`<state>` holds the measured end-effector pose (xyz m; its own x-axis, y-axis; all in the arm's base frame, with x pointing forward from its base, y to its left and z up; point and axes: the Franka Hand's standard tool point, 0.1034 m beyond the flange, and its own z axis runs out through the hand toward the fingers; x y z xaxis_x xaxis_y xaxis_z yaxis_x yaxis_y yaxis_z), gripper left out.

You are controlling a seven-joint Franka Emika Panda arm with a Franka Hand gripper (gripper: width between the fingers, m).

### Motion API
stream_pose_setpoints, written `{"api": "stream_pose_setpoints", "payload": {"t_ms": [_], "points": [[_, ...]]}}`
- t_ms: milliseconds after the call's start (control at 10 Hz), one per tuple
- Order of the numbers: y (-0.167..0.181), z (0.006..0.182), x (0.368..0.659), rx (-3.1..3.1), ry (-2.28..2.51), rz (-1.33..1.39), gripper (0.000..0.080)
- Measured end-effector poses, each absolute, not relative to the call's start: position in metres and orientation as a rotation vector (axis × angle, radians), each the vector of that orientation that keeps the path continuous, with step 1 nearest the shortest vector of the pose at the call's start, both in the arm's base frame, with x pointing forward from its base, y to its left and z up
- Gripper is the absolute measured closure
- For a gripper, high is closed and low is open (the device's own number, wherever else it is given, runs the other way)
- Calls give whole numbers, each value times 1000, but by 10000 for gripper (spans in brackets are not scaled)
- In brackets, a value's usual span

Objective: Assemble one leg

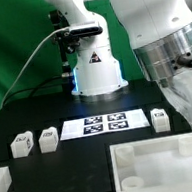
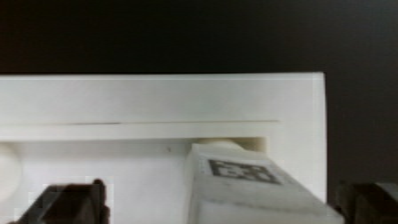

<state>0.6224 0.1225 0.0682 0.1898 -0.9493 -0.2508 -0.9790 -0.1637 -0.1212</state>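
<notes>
Claw (image 2: 210,205): your wrist view shows its two dark fingertips (image 2: 63,203) at the frame's opposite edges, spread wide apart with nothing pinched between them. Leg (image 2: 235,180): one small white block with a black-and-white tag on its face, standing upright in the gap between the spread fingers, nearer one finger than the other; you cannot tell from the pictures whether either pad touches it. Tray-like piece (image 2: 160,100): large, white, with a raised rim; it sits directly under and ahead of the claw, and the leg rests inside its recess, close against the inner wall. In the exterior view the arm's wrist (image 1: 183,79) stands low over this same piece (image 1: 156,165) at the exterior view's right, and the claw itself is partly in view at the right edge. Other legs, well away from the claw on the black surface (image 1: 54,162): one (image 1: 21,146), a second (image 1: 48,140) just beside it, and a third (image 1: 160,121) closer to the arm. Marker board (image 1: 104,123): flat, white, carrying four tags, lying on the surface between the pair of legs and the third one. Robot base (image 1: 96,74): white, behind the board.
</notes>
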Motion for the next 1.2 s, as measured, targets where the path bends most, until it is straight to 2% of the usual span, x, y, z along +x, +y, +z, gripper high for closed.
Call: {"api": "stream_pose_setpoints", "payload": {"t_ms": [200,900,1200], "points": [[123,73,622,-2399,1596,117,153],[123,71,622,-2399,1599,120,150],[128,75,625,-2568,1389,157,150]]}}
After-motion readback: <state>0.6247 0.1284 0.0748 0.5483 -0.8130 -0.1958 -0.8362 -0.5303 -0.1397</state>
